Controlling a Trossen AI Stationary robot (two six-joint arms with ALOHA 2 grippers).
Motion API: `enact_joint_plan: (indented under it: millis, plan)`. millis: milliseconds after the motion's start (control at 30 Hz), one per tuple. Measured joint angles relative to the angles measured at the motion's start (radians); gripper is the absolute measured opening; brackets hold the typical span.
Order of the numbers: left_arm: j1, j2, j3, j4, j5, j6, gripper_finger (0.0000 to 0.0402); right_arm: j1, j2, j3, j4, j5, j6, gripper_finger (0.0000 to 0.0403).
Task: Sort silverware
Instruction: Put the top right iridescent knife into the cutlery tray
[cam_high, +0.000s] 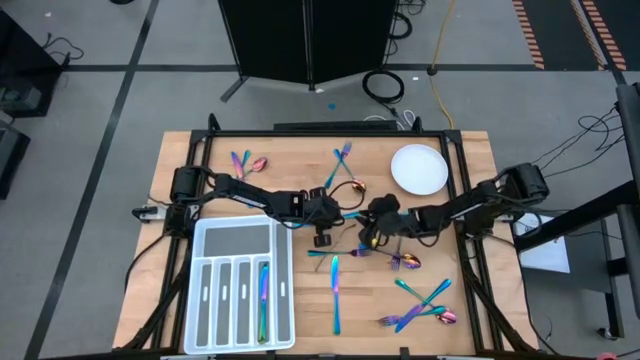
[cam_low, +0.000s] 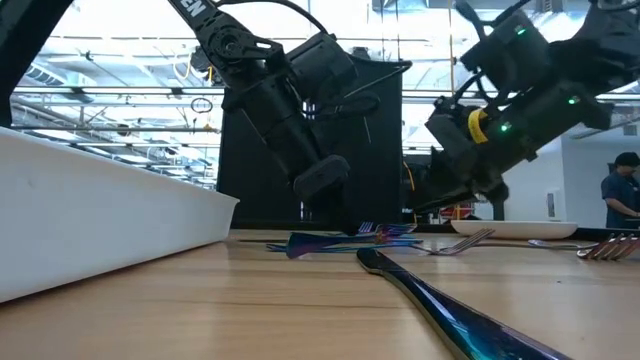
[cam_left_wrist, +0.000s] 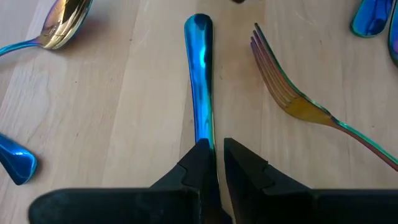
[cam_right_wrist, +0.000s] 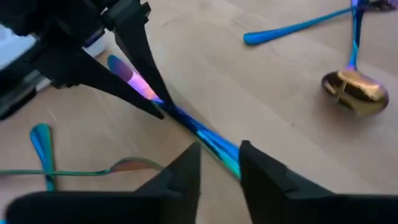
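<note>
Wooden table (cam_high: 190, 170) on grey floor (cam_high: 90, 110)

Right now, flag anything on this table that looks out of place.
One blue utensil is caught between both arms mid-table: the left gripper clamps one end, while the right gripper is just short of the other with fingers apart. Otherwise, silverware lies scattered, with only one piece in the tray.

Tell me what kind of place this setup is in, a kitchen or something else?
Probably a robotics lab or workshop, not a kitchen. The wooden table stands on a grey floor strewn with cables, a black equipment cabinet stands behind it, and the low view shows an open industrial ceiling.
</note>
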Motion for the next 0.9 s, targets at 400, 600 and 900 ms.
enact_joint_plan:
  millis: [400,600,900]
  plan:
    - [0.0,-0.096,0.002,-0.078,0.001,0.051,0.005,-0.056,0.0,-0.017,0.047,-0.041,-0.083,0.0101]
    - [0.023,-0.095,-0.01,-0.066,0.074,0.053,0.009,-0.059,0.0,-0.034,0.046,-0.041,-0.025,0.001]
    - [0.056,-0.087,-0.028,-0.011,0.082,0.043,0.0161,-0.078,0.103,-0.034,0.077,-0.039,0.043,0.0]
